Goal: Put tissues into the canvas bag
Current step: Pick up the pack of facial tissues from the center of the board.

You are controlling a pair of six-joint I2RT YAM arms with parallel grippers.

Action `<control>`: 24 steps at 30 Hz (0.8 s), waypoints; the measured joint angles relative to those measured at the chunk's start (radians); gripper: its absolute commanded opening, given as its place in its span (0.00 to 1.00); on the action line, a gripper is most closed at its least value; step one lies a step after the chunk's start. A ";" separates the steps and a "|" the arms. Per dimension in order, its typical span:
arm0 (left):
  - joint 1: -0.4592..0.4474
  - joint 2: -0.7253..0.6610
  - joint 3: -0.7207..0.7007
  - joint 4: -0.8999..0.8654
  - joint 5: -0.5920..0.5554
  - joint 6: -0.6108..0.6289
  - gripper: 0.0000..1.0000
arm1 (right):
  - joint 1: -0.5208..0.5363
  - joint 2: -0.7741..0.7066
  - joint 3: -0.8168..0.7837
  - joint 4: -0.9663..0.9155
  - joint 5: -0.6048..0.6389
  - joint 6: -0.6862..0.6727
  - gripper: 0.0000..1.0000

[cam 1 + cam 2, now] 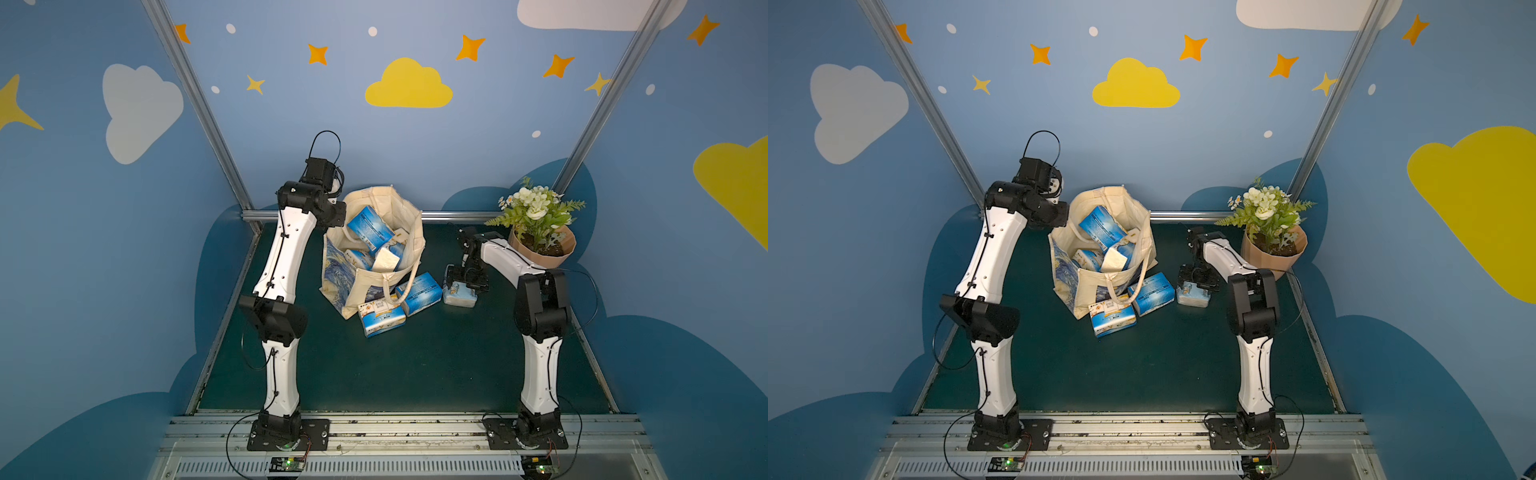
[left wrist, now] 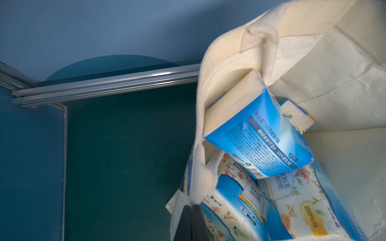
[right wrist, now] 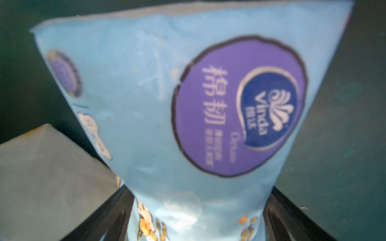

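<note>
The left fingers (image 2: pixel 187 223) are pressed together, pinching the far-left rim of the canvas bag (image 1: pixel 409 237). The right fingers (image 3: pixel 108 210) are closed on the sides of the pale pack (image 1: pixel 459 297), which is tipped up just right of the bag. Several tissue packs (image 1: pixel 370 226) sit inside the bag. Two loose packs (image 1: pixel 417 293) lie against its near side. The tabletop is dark green. A flowerpot (image 1: pixel 540 249) stands at the far right. The walls (image 1: pixel 291 124) are blue, painted with clouds and stars.
</note>
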 measured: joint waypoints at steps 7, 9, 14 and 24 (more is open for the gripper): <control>0.000 0.000 0.000 0.000 0.006 0.000 0.04 | -0.033 -0.009 -0.047 0.048 -0.080 -0.015 0.79; 0.000 0.000 0.000 0.000 0.006 0.000 0.04 | -0.035 -0.024 -0.068 0.068 -0.086 -0.019 0.71; 0.000 0.000 0.000 0.001 0.006 0.000 0.04 | -0.035 -0.074 -0.120 0.106 -0.080 -0.024 0.45; -0.006 0.000 0.000 0.002 0.006 -0.002 0.05 | -0.034 -0.195 -0.143 0.039 -0.042 -0.035 0.35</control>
